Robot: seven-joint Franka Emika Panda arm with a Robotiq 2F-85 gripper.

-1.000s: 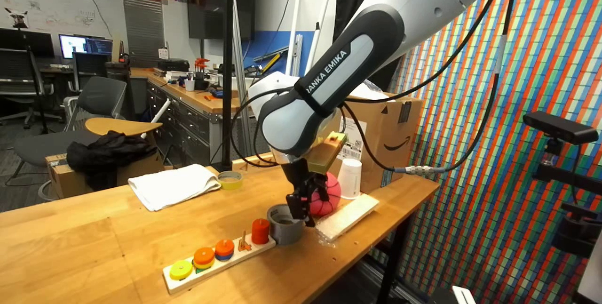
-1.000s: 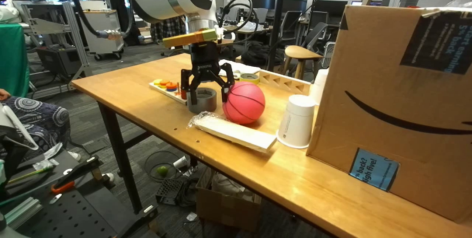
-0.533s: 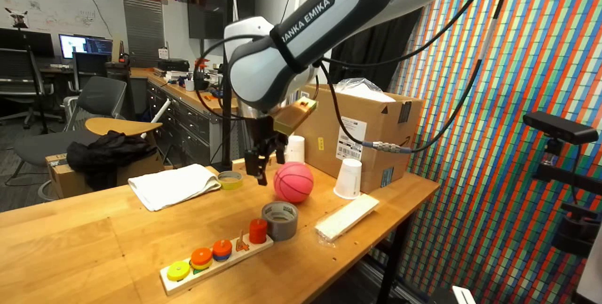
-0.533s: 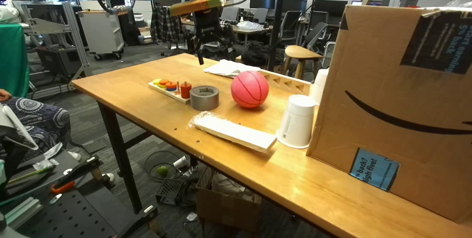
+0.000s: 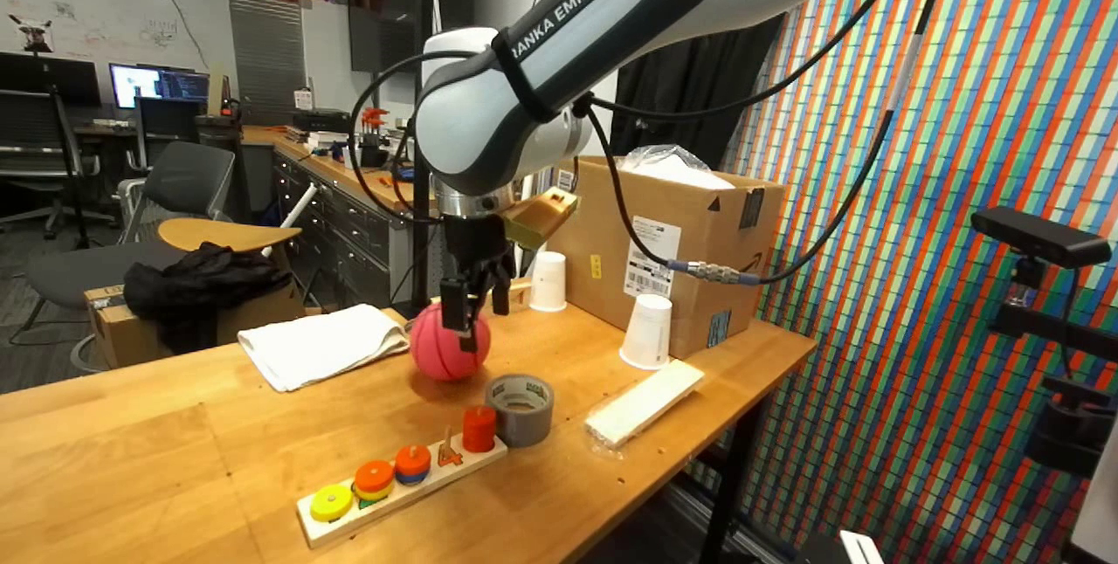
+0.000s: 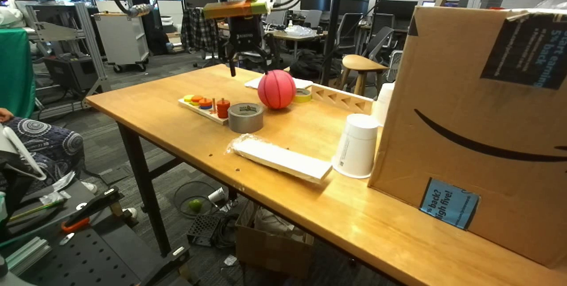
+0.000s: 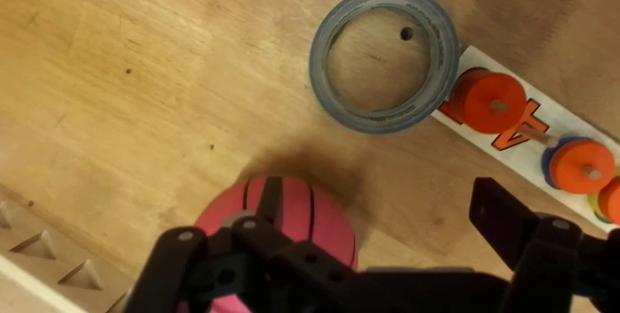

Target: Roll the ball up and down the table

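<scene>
The pink ball (image 5: 428,356) with black lines rests on the wooden table (image 5: 175,450), beside the white towel. It also shows in an exterior view (image 6: 277,90) and low in the wrist view (image 7: 296,211), partly covered by a finger. My gripper (image 5: 484,326) is open and empty above the table, its fingers spread wide. In an exterior view the gripper (image 6: 250,72) hangs just left of the ball, one fingertip near its upper side. In the wrist view the gripper (image 7: 379,181) has one finger overlapping the ball; I cannot tell whether they touch.
A grey tape roll (image 6: 246,118) touches or nearly touches a peg toy (image 5: 402,490). A white board (image 6: 281,157), two white cups (image 5: 646,333) (image 5: 548,280), a cardboard box (image 6: 465,113), a towel (image 5: 323,346), yellow tape (image 6: 304,95) and a notched wooden strip (image 6: 341,99) surround the ball.
The ball has rolled away from the near board toward the towel. My gripper has risen from beside the tape roll and moved the same way. The tape and toy have shifted slightly.
</scene>
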